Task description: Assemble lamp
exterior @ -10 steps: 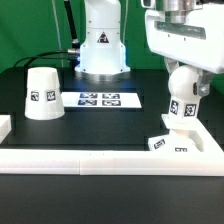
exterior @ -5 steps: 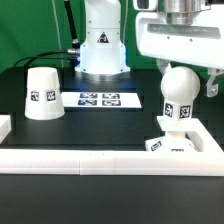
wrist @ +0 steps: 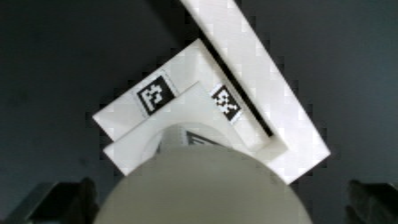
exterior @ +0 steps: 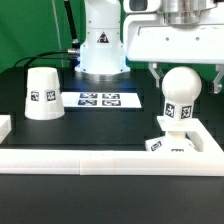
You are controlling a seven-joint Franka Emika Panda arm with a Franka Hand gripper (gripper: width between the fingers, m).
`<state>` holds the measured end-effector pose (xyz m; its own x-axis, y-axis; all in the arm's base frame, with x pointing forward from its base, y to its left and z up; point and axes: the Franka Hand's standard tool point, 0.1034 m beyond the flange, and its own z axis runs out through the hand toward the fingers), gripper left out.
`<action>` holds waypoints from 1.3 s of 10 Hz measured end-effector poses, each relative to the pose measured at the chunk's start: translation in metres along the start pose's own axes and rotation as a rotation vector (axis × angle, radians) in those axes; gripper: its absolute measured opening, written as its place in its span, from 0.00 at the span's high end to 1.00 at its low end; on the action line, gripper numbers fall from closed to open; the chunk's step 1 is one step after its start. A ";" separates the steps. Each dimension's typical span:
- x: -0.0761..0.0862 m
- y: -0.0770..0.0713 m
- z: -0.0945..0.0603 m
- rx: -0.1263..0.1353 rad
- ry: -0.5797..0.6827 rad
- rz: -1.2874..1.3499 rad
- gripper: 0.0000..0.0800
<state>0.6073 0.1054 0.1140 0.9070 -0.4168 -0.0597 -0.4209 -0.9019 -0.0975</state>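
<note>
The white round-headed bulb (exterior: 180, 95) stands upright on the blocky square base (exterior: 172, 146) at the exterior view's right, against the rail. My gripper (exterior: 186, 80) is open; its fingers stand on either side of the bulb's head, apart from it. In the wrist view the bulb (wrist: 196, 170) fills the space between the dark fingers (wrist: 63, 200), with the tagged base (wrist: 178, 95) beyond it. The cone shade (exterior: 42, 92) stands wide end down at the exterior view's left, far from the gripper.
The marker board (exterior: 100, 99) lies flat in the middle of the black table. The long white rail (exterior: 100, 160) borders the front and right; it also shows in the wrist view (wrist: 249, 40). The arm's white pedestal (exterior: 100, 45) stands behind.
My gripper has let go of the bulb and opened wider. The bulb stays upright on the base.
</note>
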 end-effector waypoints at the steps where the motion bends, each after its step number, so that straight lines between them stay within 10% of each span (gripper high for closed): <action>1: 0.001 0.002 0.000 -0.012 0.005 -0.118 0.13; 13: 0.005 0.004 -0.003 -0.064 -0.002 -1.073 0.13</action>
<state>0.6099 0.0994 0.1159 0.8022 0.5965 0.0250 0.5969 -0.8009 -0.0479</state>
